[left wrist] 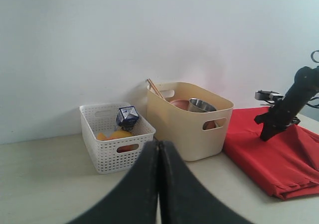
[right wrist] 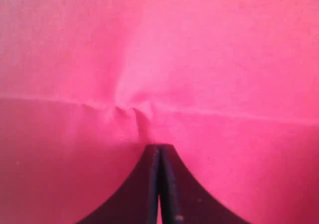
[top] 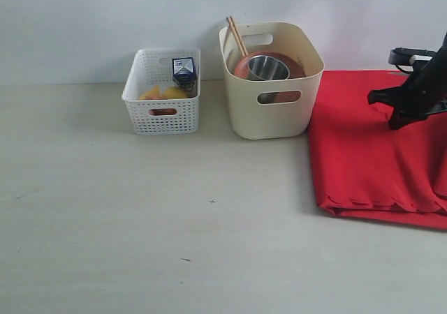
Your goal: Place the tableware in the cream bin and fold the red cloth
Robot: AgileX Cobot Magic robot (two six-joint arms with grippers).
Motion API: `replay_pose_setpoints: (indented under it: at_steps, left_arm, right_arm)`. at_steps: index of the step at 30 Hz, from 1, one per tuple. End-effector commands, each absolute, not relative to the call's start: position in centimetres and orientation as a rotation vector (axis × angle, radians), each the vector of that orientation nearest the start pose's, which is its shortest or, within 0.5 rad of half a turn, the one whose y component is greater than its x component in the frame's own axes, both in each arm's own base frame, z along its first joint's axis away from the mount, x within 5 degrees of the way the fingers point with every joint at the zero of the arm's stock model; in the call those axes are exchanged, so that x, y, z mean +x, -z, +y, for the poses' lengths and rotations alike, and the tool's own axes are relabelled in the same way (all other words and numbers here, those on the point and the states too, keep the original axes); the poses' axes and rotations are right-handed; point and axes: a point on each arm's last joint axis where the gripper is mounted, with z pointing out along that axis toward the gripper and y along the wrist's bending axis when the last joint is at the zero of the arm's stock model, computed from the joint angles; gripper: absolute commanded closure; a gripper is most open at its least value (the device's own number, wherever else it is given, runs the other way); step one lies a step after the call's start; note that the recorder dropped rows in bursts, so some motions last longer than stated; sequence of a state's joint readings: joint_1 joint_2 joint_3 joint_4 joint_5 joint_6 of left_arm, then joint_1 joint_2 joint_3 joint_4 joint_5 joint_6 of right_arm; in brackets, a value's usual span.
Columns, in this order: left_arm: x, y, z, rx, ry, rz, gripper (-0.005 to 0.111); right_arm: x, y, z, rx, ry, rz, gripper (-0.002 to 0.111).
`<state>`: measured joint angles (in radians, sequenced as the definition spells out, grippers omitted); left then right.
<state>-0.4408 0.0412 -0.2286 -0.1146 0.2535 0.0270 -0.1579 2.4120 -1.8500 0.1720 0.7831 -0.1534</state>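
- Exterior view: my right hand (top: 399, 121) is down over the red cloth (top: 363, 153), which lies doubled on the surface (top: 174, 223) directly beneath it, with its scalloped edge showing.
- The cream bin (top: 272, 115) stands just past the cloth's edge, near that hand but apart from it. A steel cup (top: 267, 67), a brown plate (top: 242, 68) and chopsticks (top: 236, 35) sit inside it.
- A white basket (top: 160, 122) with a milk carton (top: 184, 70) is farther from the hand, beyond the bin.
- Left wrist view: my left hand (left wrist: 158, 144) is fully closed with nothing in it. Bin and basket stand ahead of it, side by side, and the cloth is off to one side.
- Right wrist view: the right hand's tips are pressed together, and the cloth puckers right at them, so it looks pinched. Red fabric fills everything ahead.
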Motion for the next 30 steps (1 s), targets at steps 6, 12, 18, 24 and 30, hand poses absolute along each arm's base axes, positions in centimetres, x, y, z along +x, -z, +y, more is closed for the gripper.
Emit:
replay_pose_setpoints:
  at_steps: [6, 12, 18, 24, 30]
  left_arm:
    - [4.0, -26.4, -2.2, 0.294, 0.439, 1.525, 0.107]
    - [4.0, -26.4, -2.2, 0.294, 0.439, 1.525, 0.107]
    - [4.0, -26.4, -2.1, 0.290, 0.432, 1.531, 0.107]
    - [4.1, -26.3, -1.9, 0.251, 0.393, 1.536, 0.107]
    - [4.2, -26.3, -1.6, 0.199, 0.339, 1.542, 0.107]
  right_arm:
    - [50.9, -6.6, -6.9, 0.168, -0.130, 2.780, 0.108]
    - [51.5, -5.9, -5.3, 0.182, -0.232, 2.775, 0.108]
    - [51.5, -5.9, -4.1, 0.185, -0.400, 2.776, 0.108]
    - [50.9, -9.4, -5.2, 0.208, -0.250, 2.791, 0.108]
    - [48.9, -17.2, -5.4, 0.181, -0.150, 2.691, 0.108]
